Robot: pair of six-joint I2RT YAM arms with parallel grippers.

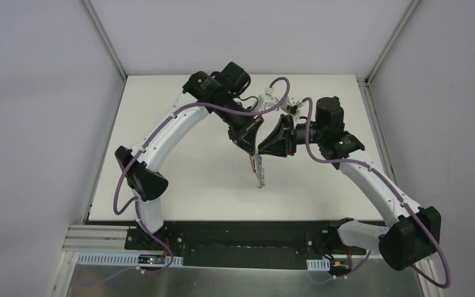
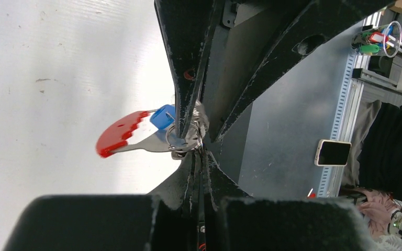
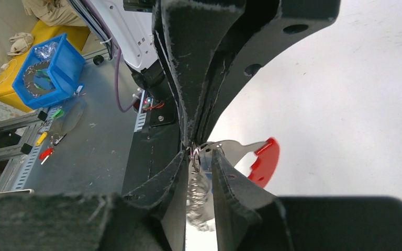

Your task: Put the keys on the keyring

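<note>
We found the left gripper (image 2: pixel 199 159) pressed together on the keyring (image 2: pixel 182 140) at its split ring, holding it up over the table (image 1: pixel 179 154). The red band (image 2: pixel 118 137) jutted sideways and the chain of rings (image 3: pixel 199 194) dangled below. The right gripper (image 3: pixel 201 157) straddled that chain with its fingers slightly apart, and we could not tell whether it gripped. The blue-headed key (image 2: pixel 162 116) lay against the ring, but we could not say whether it was threaded. We could not pick out a second key, so we judged the task at best half done.
</note>
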